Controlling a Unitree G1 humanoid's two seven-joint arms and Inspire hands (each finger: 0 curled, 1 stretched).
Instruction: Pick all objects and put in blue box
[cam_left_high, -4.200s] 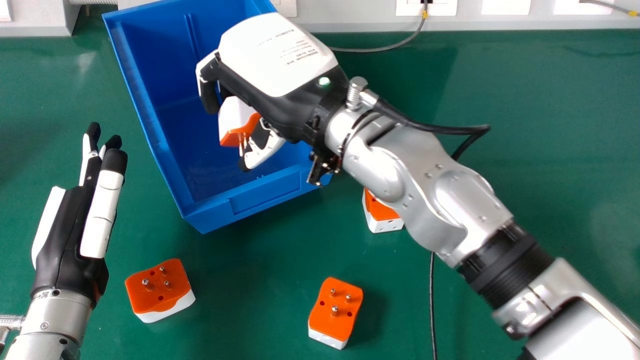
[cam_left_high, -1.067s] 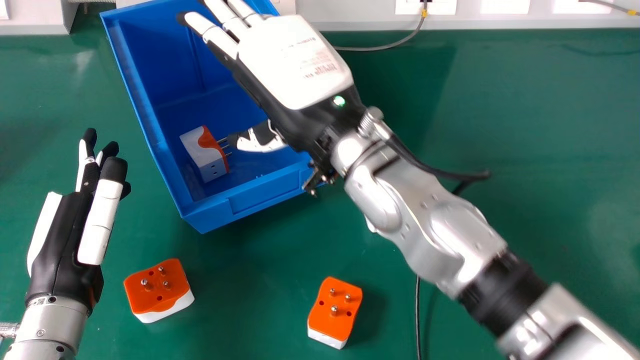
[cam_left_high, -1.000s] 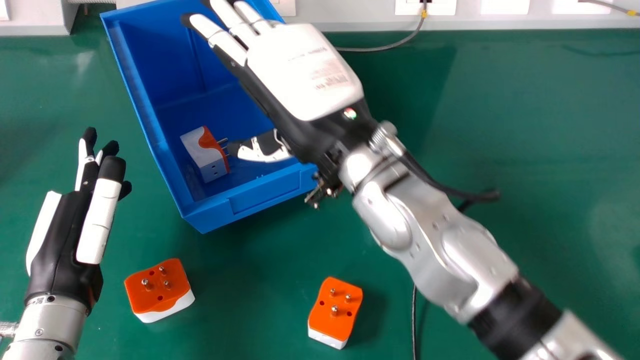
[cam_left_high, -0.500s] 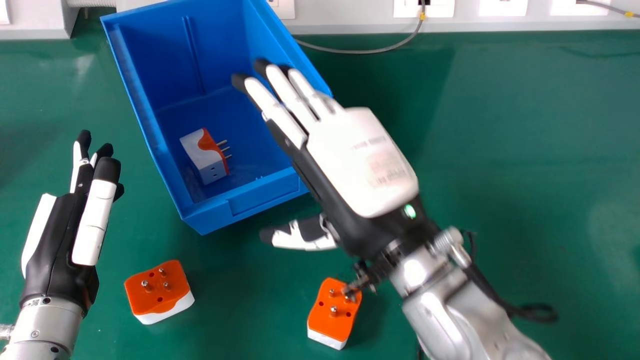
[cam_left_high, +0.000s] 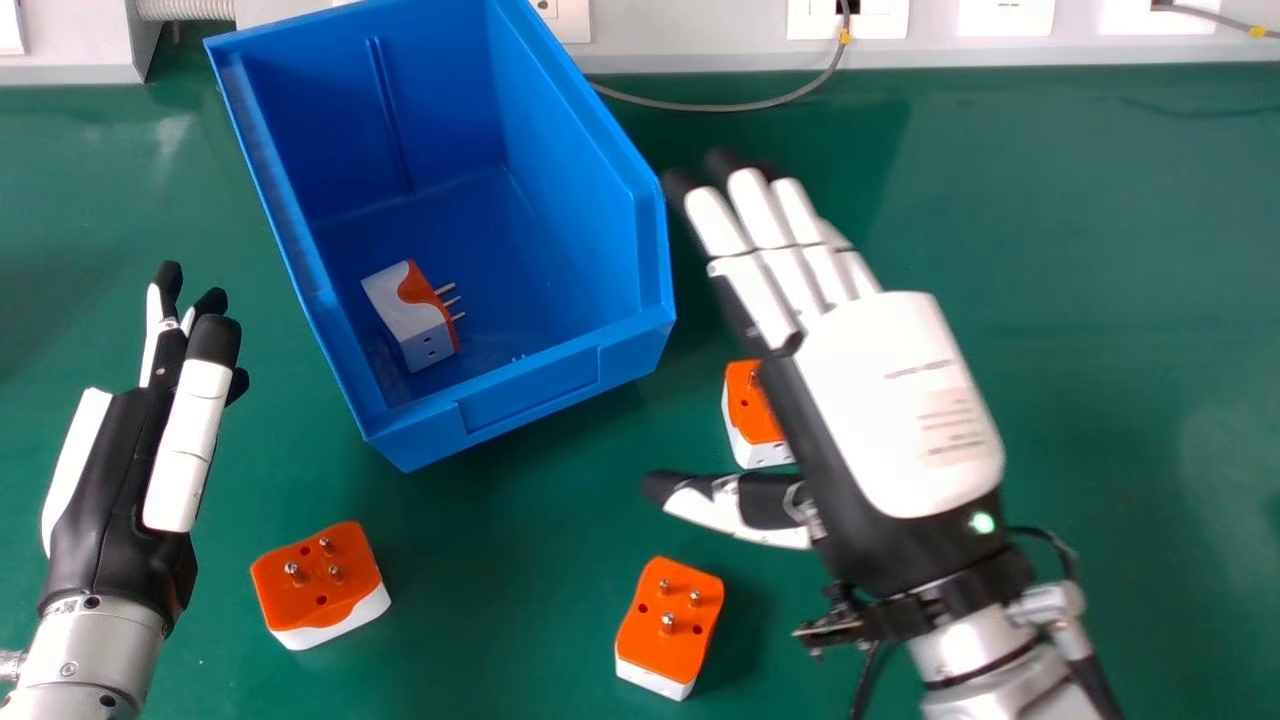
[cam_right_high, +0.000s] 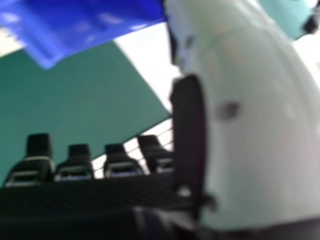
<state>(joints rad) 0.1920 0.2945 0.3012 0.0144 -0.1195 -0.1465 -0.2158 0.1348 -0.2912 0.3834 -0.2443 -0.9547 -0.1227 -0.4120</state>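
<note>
In the head view my right hand (cam_left_high: 895, 400) is open over the table, right of the blue box (cam_left_high: 520, 400), fingers straight and thumb out to the left. Its fingers and thumb (cam_right_high: 260, 125) also appear in the right hand view, with the box (cam_right_high: 90, 25) beyond. One orange and white plug adapter (cam_left_high: 408, 312) lies on its side inside the box. Another adapter (cam_left_high: 752, 408) is partly hidden behind my right hand. A third adapter (cam_left_high: 668, 625) sits near the front, pins up. The fourth adapter (cam_left_high: 322, 580) is beside my left hand (cam_left_high: 125, 480), which is open at the left.
The green table (cam_left_high: 1120, 250) extends to a pale wall panel with sockets (cam_left_high: 1005, 15). A grey cable (cam_left_high: 720, 106) curves along the back beside the box, and a black cable hangs by my right wrist.
My right hand let go of an adapter inside the box, its fingers straightened, and it moved right and nearer, out of the box. The adapter right of the box has come back into sight.
</note>
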